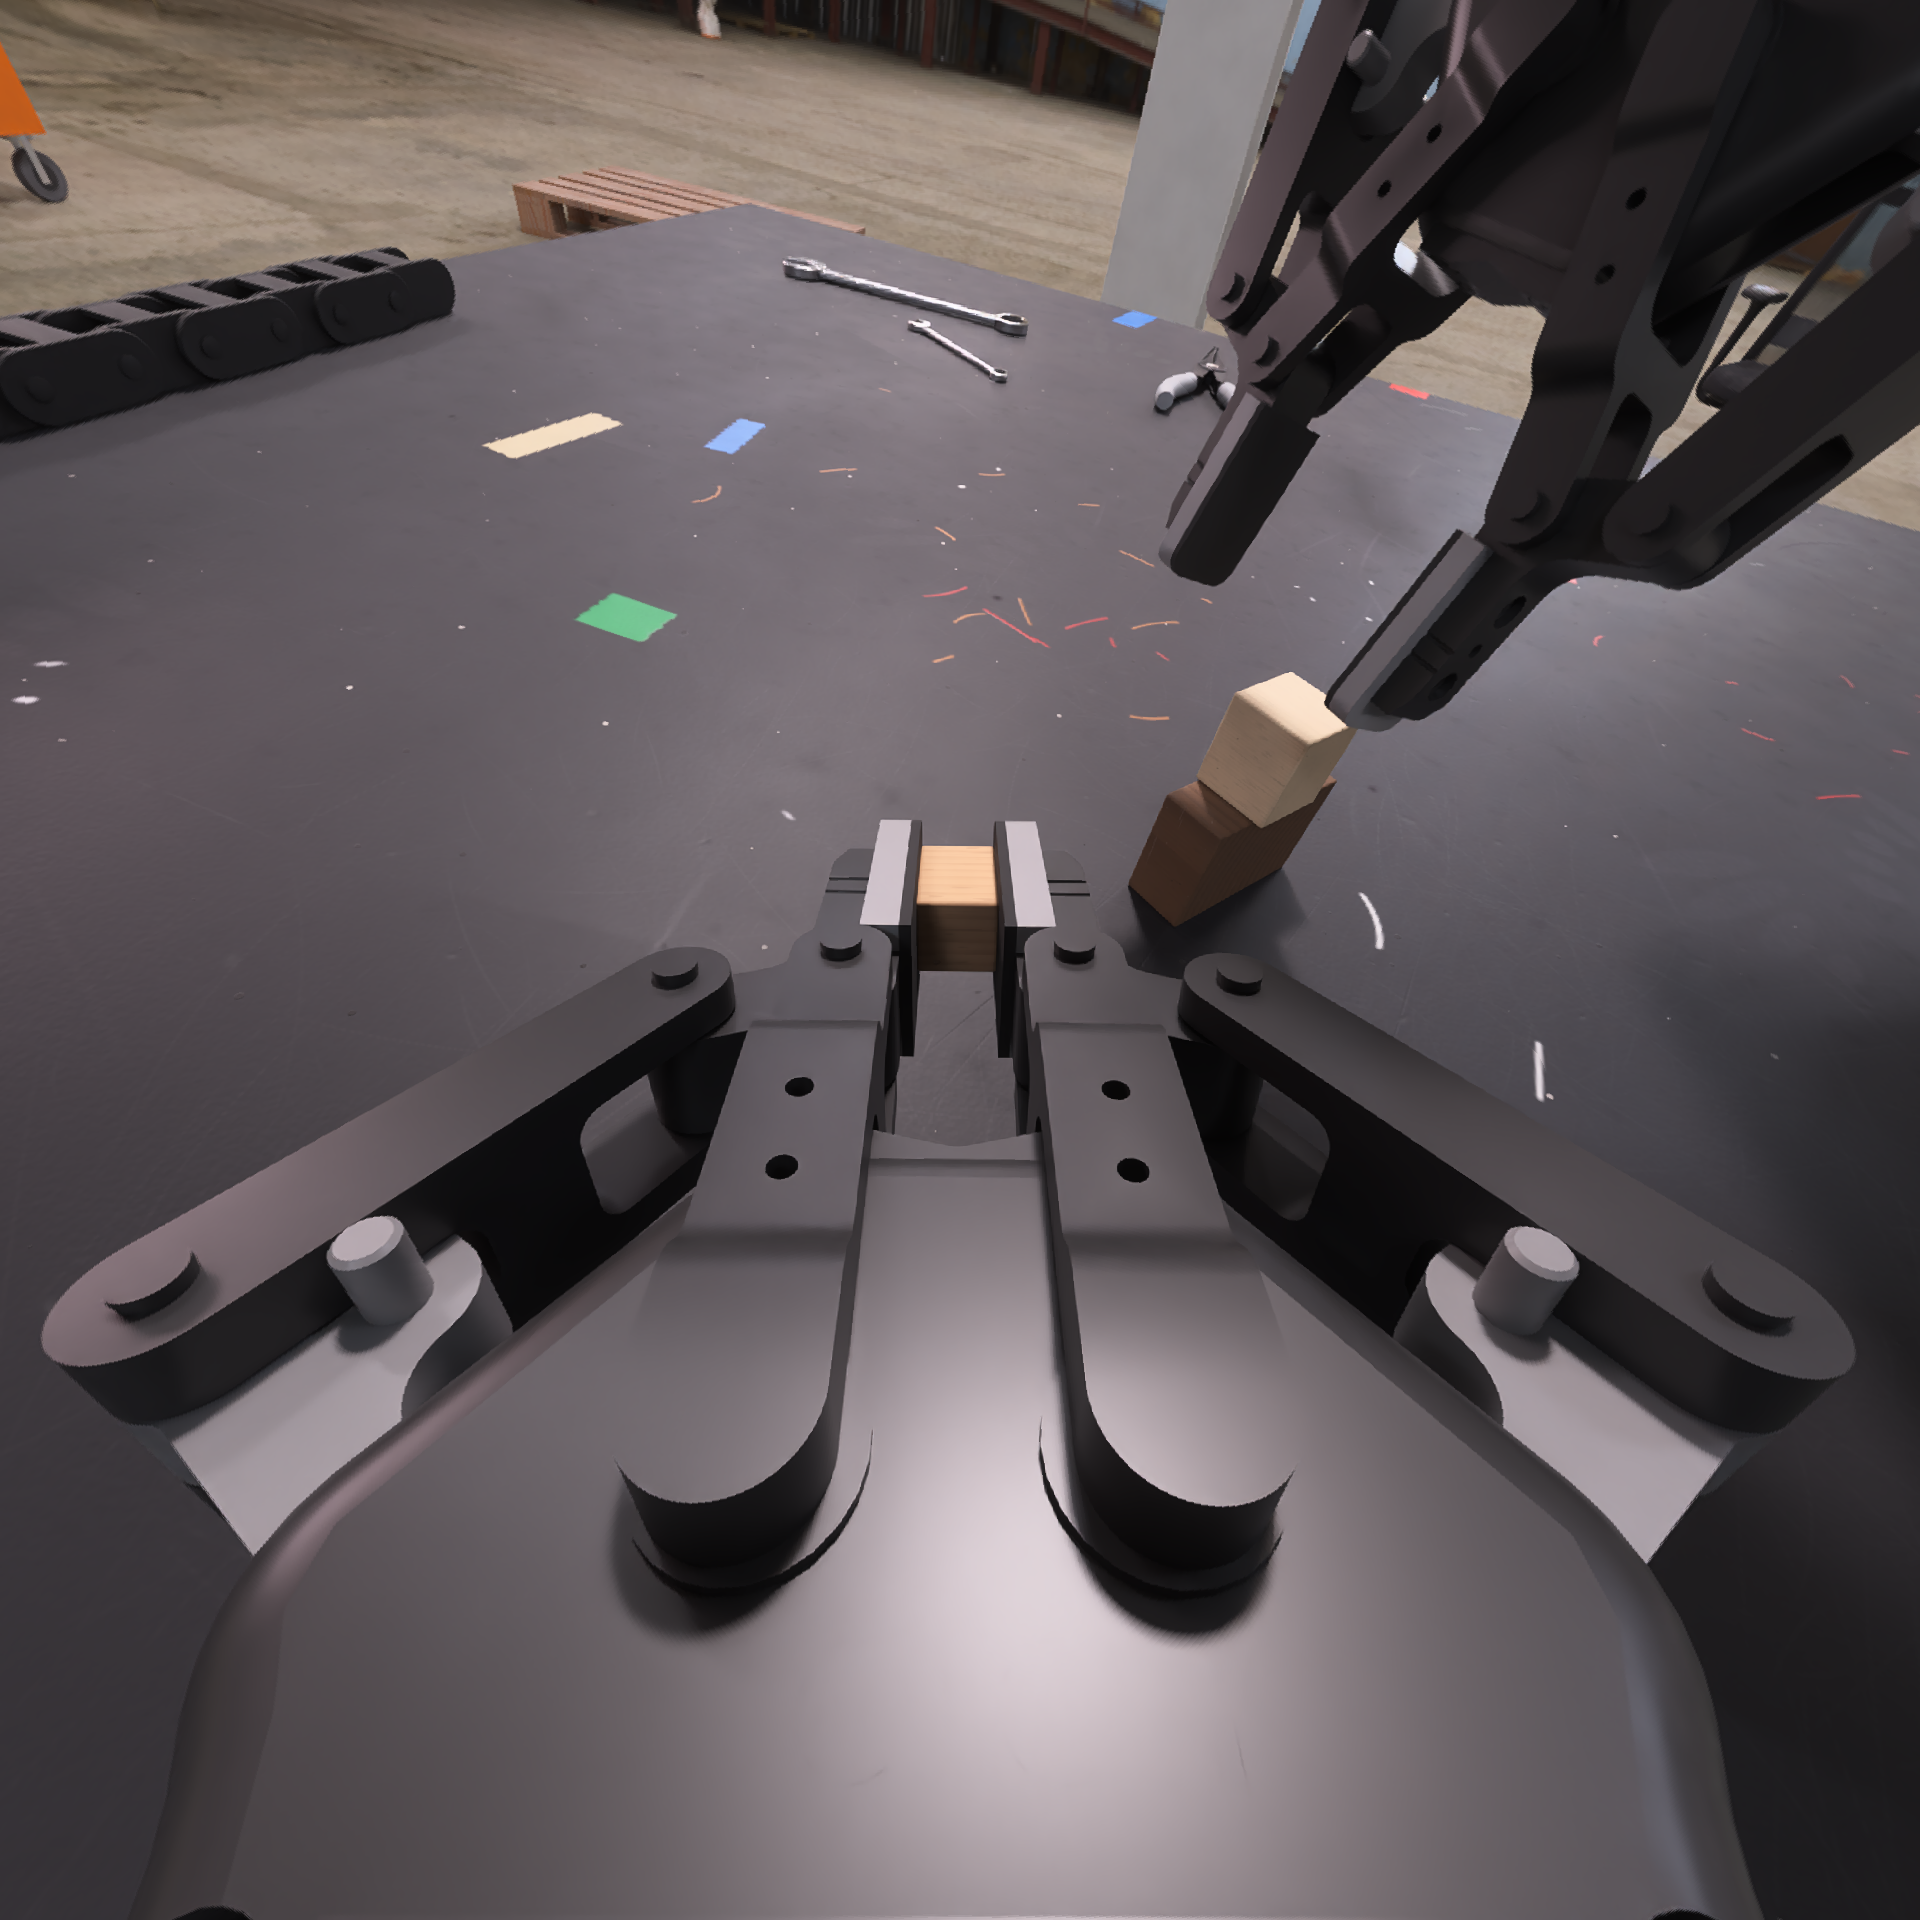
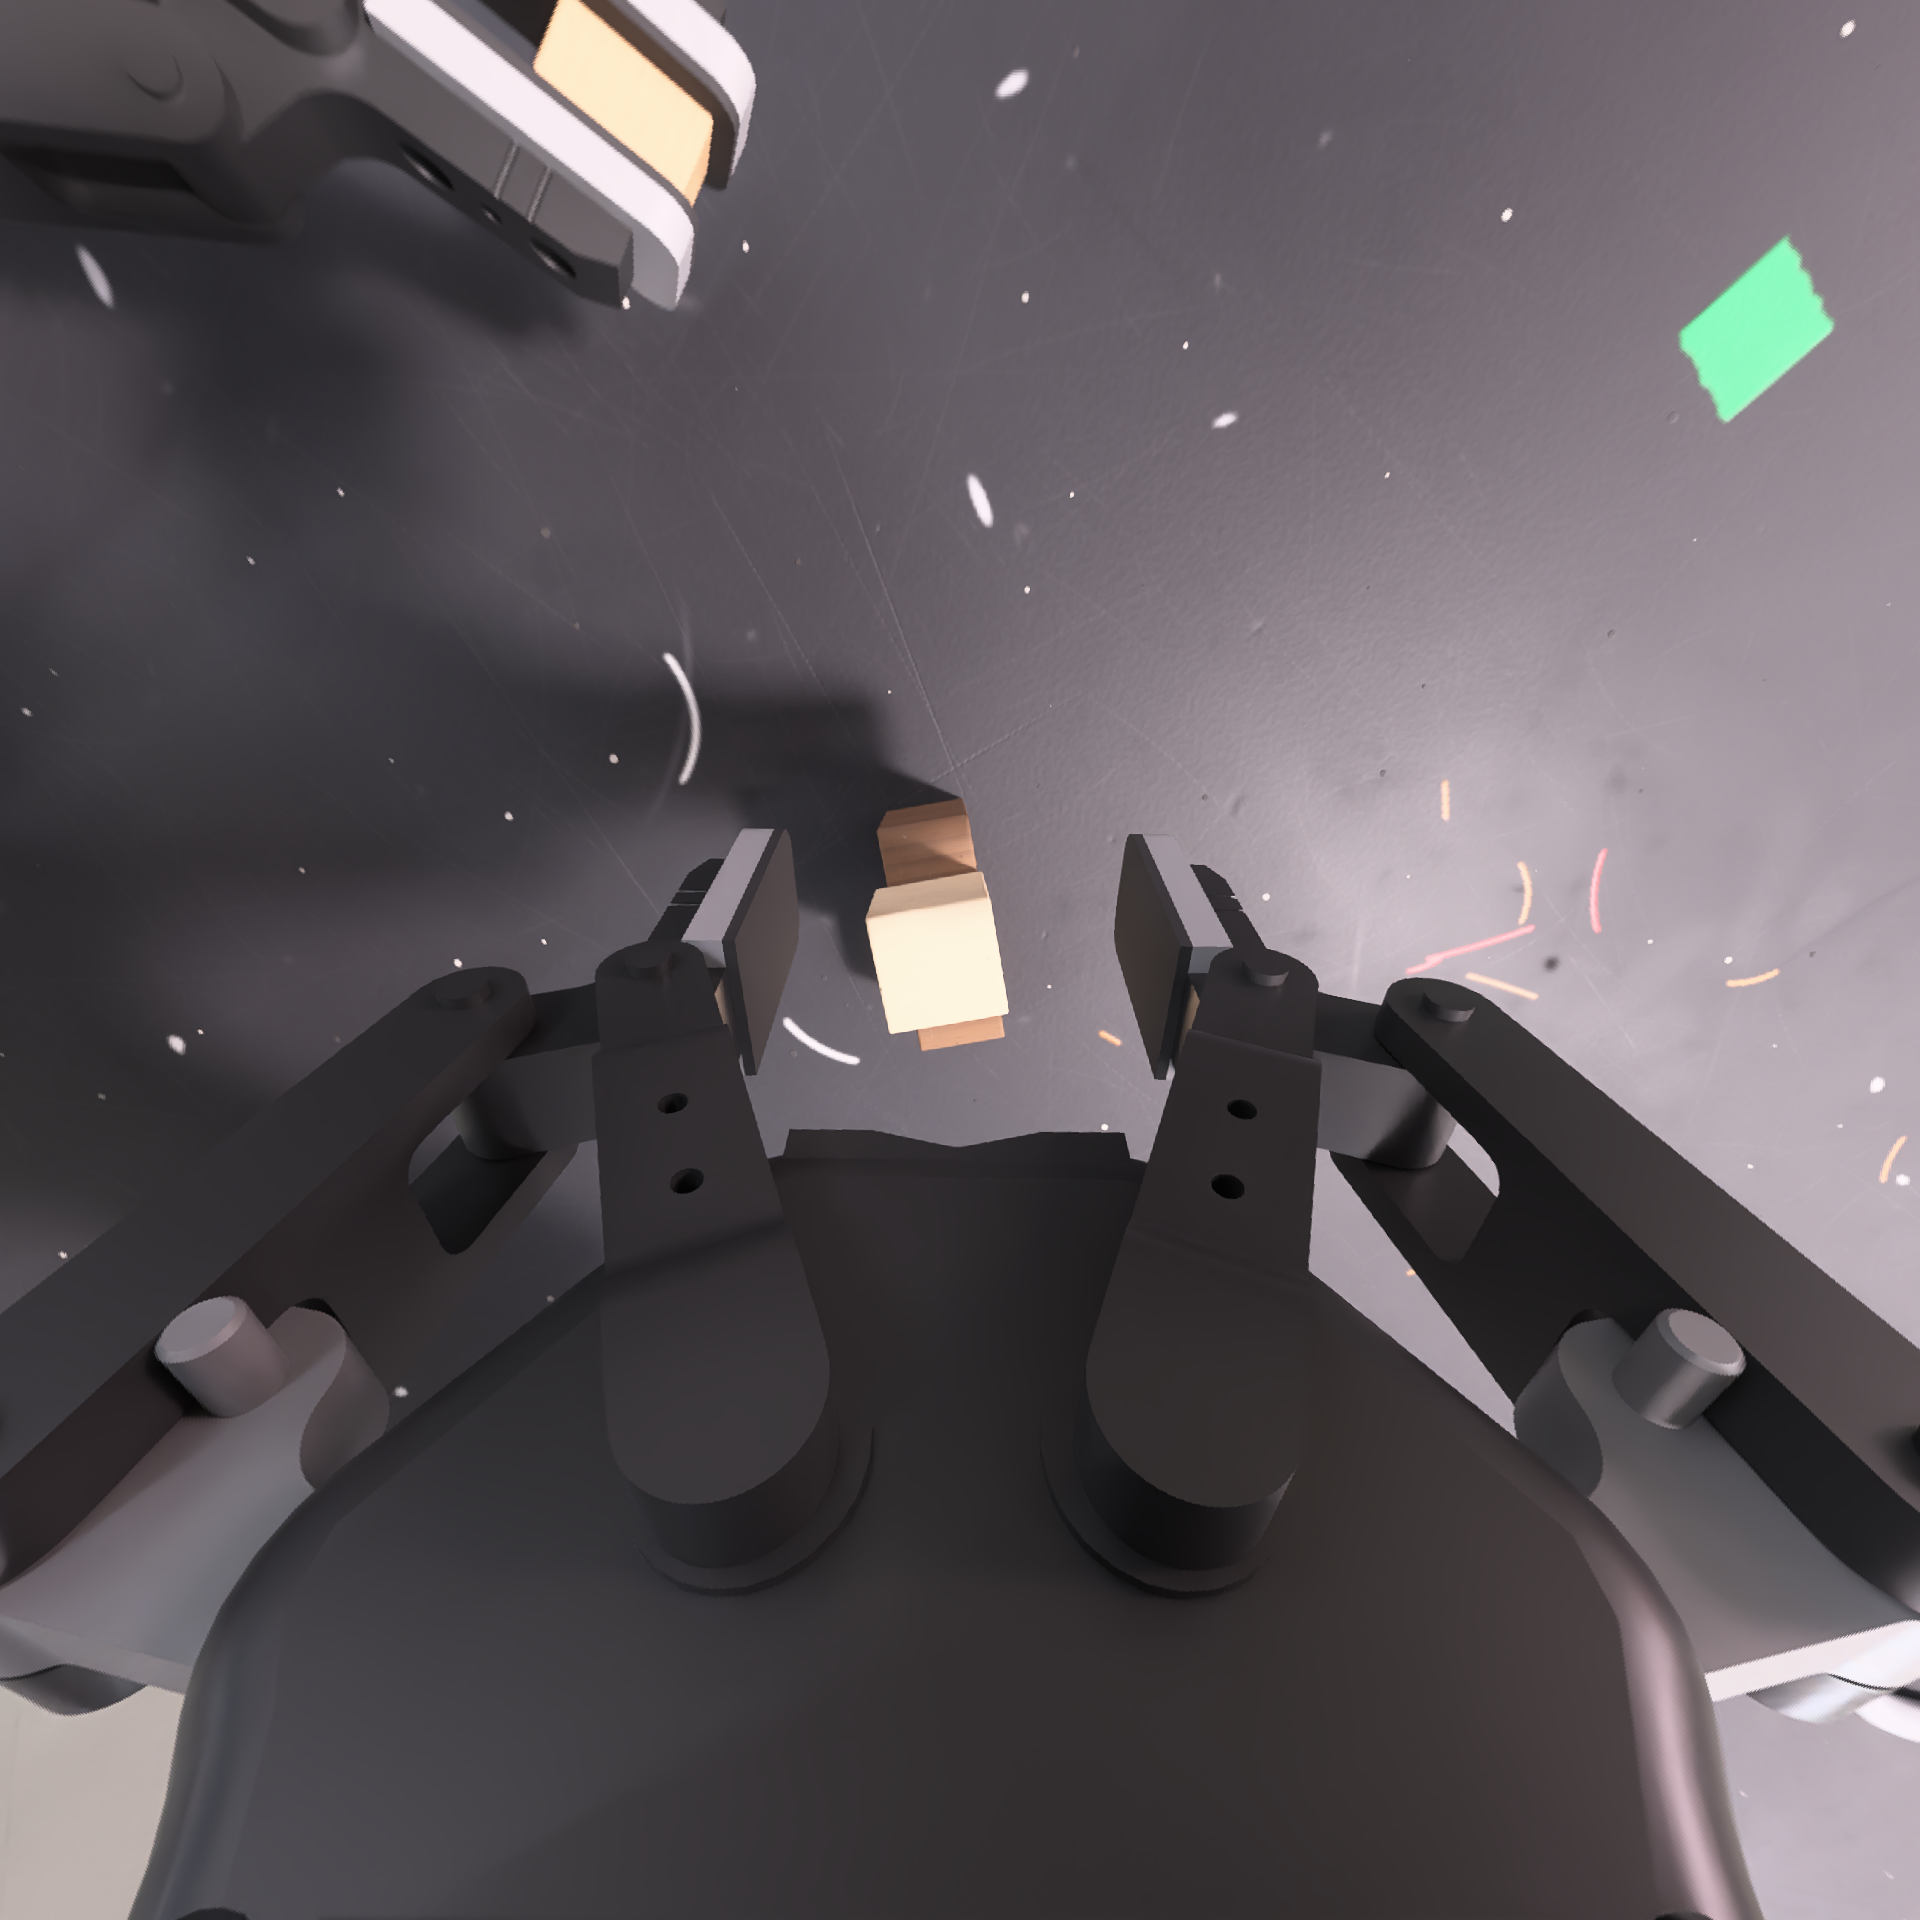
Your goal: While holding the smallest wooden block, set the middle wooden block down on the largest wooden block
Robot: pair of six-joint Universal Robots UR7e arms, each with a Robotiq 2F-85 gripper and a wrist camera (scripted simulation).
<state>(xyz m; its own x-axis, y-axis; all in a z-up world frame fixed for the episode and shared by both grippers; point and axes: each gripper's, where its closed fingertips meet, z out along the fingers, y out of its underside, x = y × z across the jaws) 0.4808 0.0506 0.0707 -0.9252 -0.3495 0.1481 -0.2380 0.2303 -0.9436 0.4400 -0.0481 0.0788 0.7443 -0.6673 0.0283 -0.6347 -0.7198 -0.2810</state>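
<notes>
My left gripper is shut on the smallest wooden block, a light tan cube held above the dark table; both also show at the top left of the right wrist view. The middle block, pale cream, rests on the largest block, dark brown, which stands on the table to the right of my left gripper. My right gripper is open above the stack, with the pale block between its fingers and not touched. In the left wrist view its near fingertip is next to the pale block.
Two wrenches, pliers and a black cable chain lie at the table's far side. Coloured tape patches, such as a green one, and thin wire scraps dot the surface. A white pillar stands behind the table.
</notes>
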